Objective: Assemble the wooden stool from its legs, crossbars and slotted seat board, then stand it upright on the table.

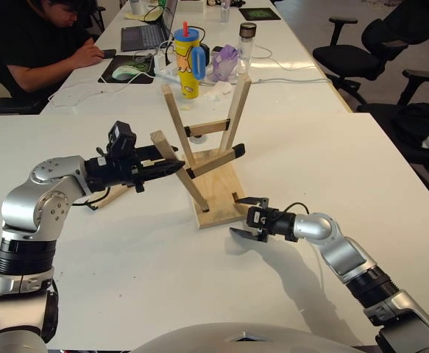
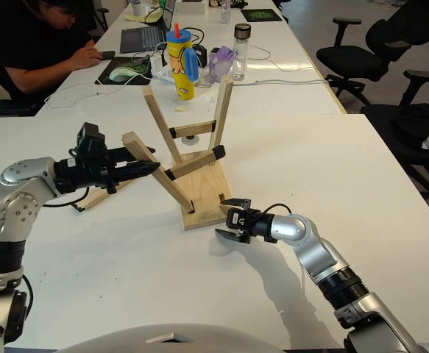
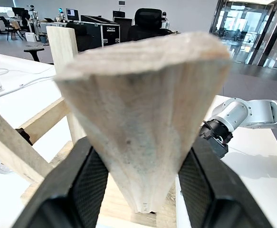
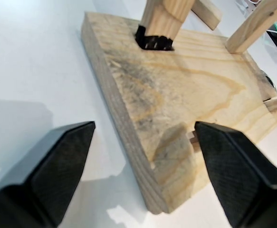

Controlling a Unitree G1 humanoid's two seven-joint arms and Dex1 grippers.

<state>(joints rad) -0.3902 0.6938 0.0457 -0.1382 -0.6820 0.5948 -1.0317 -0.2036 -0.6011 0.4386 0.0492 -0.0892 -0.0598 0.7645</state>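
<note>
The slotted seat board (image 1: 215,200) lies flat at the table's middle. Two legs (image 1: 176,121) stand up from its far side, joined by a crossbar (image 1: 207,129). A third leg (image 1: 179,175) leans up and to the left from the board, with a second crossbar (image 1: 215,160) jutting from it, its other end free. My left gripper (image 1: 167,168) is shut on this leaning leg's upper part; the leg (image 3: 143,118) sits between its black fingers (image 3: 76,190). My right gripper (image 1: 245,218) stands open around the board's near right corner (image 4: 176,156), its fingers (image 4: 48,166) on either side.
A loose wooden piece (image 1: 111,197) lies on the table under my left arm. On the far table stand a yellow cup (image 1: 188,62), a clear bottle (image 1: 245,48) and a laptop (image 1: 149,33), with a person seated at far left. Office chairs (image 1: 361,51) stand at right.
</note>
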